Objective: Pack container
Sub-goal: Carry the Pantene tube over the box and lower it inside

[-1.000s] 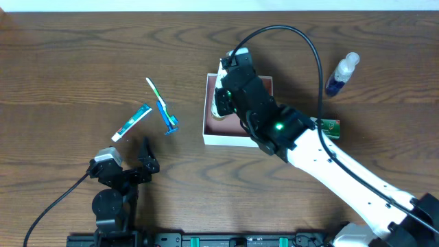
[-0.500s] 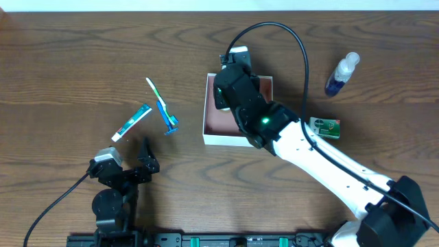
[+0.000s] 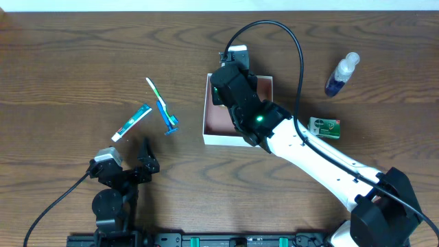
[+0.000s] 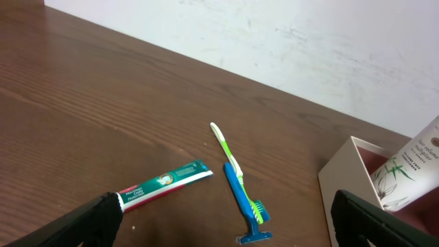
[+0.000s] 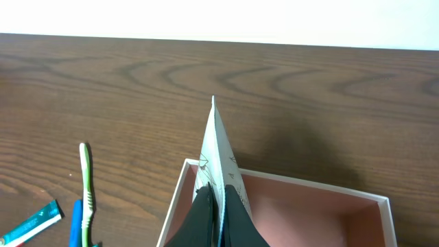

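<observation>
Container [image 3: 214,125]: one, near the middle of the desk [image 3: 62,48], open side up. It is square, so it has no long axis, and its walls run in line with the desk edges.
Right gripper [image 5: 218,206]: above the container's far-left part, clamped on one white tube [image 5: 217,147].
Tube: tilted, with its lower part hidden behind the container wall.
Left gripper [image 3: 127,165]: by the near edge, toward the left, fingers spread wide and holding nothing.
Left of container: one toothbrush [image 3: 155,91] touching one blue razor [image 3: 168,121], and one toothpaste [image 3: 132,122] nearer the left edge.
Right of container: one green carton [image 3: 324,127], and one spray bottle [image 3: 341,74] nearer the far edge.
</observation>
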You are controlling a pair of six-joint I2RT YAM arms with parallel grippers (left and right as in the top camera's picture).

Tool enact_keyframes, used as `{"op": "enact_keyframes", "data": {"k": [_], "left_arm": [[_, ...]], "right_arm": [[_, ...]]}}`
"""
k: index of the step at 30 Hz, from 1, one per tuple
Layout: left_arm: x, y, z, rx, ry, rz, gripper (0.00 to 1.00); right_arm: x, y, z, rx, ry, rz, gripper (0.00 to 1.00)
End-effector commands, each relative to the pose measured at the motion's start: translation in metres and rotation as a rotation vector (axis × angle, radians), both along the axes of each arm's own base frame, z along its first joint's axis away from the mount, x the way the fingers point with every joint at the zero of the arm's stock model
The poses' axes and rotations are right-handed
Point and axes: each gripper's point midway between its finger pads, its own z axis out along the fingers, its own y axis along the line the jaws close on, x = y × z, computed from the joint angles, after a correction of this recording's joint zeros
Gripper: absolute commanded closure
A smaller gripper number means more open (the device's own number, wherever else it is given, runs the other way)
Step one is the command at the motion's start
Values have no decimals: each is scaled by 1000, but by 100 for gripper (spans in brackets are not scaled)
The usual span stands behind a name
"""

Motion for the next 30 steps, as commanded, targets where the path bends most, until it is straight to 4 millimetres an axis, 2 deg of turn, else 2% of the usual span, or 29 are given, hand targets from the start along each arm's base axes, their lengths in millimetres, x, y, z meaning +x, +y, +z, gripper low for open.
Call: {"op": "enact_keyframes", "data": {"k": [1, 19, 30], "left_arm": [[0, -1, -14, 5, 30, -8, 2], [0, -1, -14, 5, 30, -8, 2], [0, -1, -14, 5, 30, -8, 2]], "right_arm": [[5, 0, 22, 40, -56, -38, 99], [9, 4, 25, 63, -79, -39, 99], [17, 16, 4, 64, -60, -16, 99]]}}
